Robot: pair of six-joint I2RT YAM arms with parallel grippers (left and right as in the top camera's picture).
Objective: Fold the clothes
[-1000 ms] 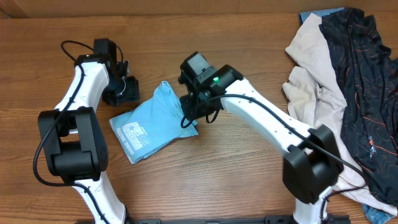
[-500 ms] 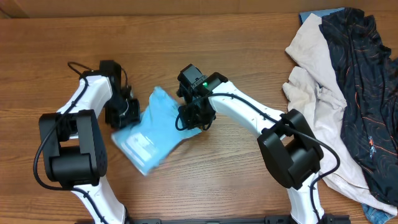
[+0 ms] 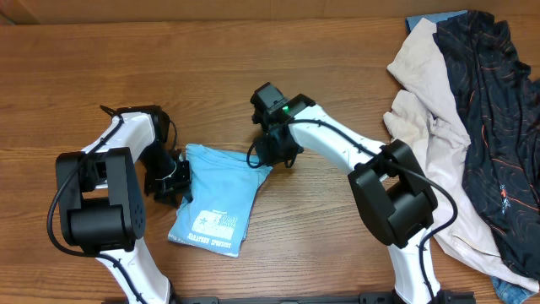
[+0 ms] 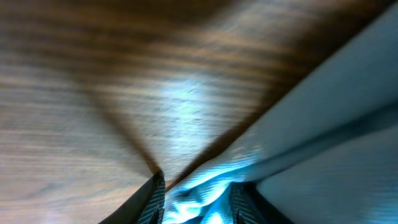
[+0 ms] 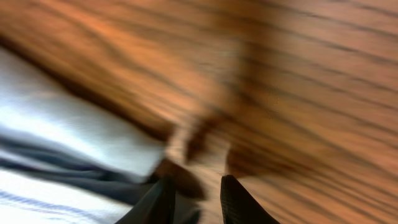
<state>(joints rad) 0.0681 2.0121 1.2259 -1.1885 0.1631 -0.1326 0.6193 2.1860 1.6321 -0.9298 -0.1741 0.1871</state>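
Left pincer (image 4: 199, 188): still part open around bunched cloth at the 9 o'clock edge of the light blue T-shirt (image 3: 221, 190). The shirt lies folded on the wooden surface (image 3: 337, 51), lettering toward 6 o'clock.
Right pincer (image 5: 198, 190): at the shirt's 1 o'clock corner, fingers parted, nothing held.
Cream garment (image 3: 422, 110), black orange-lined garment (image 3: 489, 101): heaped at 3 o'clock, well apart.
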